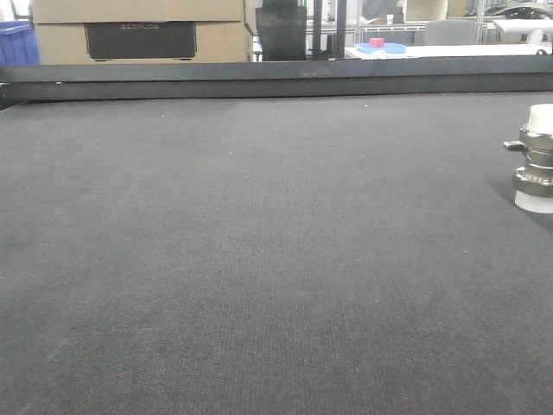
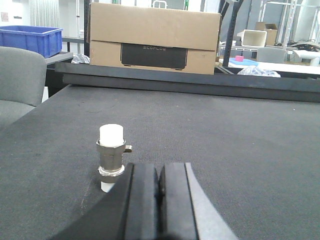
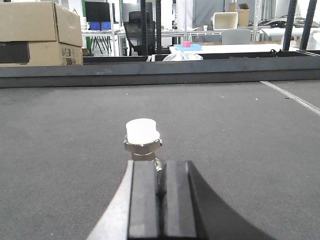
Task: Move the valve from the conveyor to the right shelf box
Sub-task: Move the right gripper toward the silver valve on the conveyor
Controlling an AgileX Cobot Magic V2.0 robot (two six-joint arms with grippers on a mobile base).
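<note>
A valve, silvery with white caps, stands upright on the dark grey conveyor at the far right edge of the front view. In the left wrist view a valve stands just left of and ahead of my left gripper, whose black fingers are pressed together with nothing between them. In the right wrist view a valve stands directly beyond the tips of my right gripper, which is shut; its lower half is hidden behind the fingers. The right shelf box is out of view.
A black raised rim bounds the belt's far side. Behind it sits a large cardboard box. A blue crate and a grey chair stand at the left. A white table with a pink object is far back.
</note>
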